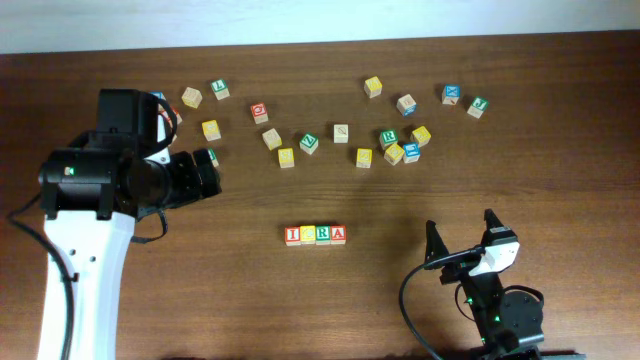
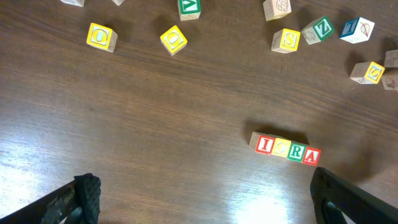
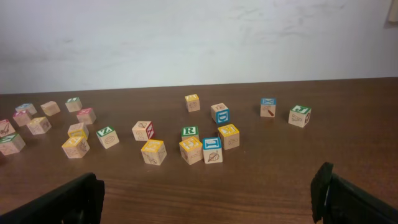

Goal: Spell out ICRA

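Four wooden cubes stand touching in a row at the table's middle: red I [image 1: 293, 235], yellow C [image 1: 308, 235], green R [image 1: 323, 235], red A [image 1: 338, 235]. The left wrist view shows the same row: I [image 2: 264, 144], C [image 2: 281, 148], R [image 2: 296, 151], A [image 2: 311, 155]. My left gripper [image 1: 208, 170] is open and empty [image 2: 205, 205], raised well left of and behind the row. My right gripper [image 1: 462, 235] is open and empty [image 3: 205, 202], to the right of the row. The row is out of the right wrist view.
Many loose letter cubes lie scattered across the far half of the table, among them a second green R cube [image 1: 387, 137] [image 3: 190, 132], a yellow cube [image 1: 286, 157] and a blue-lettered cube [image 1: 452, 94]. The table's far edge meets a white wall [image 3: 199, 37].
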Available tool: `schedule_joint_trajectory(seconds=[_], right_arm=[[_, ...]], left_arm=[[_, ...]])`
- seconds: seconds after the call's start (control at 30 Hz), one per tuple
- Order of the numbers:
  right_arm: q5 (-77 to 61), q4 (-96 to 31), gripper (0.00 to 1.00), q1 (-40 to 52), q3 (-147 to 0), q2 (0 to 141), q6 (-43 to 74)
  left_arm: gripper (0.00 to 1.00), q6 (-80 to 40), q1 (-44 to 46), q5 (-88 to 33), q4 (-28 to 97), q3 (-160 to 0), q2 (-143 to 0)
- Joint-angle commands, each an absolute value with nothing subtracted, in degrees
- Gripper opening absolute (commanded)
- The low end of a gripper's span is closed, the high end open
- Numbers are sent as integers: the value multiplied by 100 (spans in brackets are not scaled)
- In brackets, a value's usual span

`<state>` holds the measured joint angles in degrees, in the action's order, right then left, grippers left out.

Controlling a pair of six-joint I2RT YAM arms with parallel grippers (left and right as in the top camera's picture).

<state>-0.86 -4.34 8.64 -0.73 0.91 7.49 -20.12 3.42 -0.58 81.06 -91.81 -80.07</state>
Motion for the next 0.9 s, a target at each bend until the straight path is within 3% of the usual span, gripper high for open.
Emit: schedule_joint_trajectory(seconds=[0.0, 0.87], right_arm=[[3, -460, 98, 819, -32, 19, 731], [5, -460, 98, 819, -32, 19, 731]], left_arm=[[99, -2005, 331, 1, 8110, -9214, -7964], [99, -2003, 331, 3, 8388, -9214, -7990]])
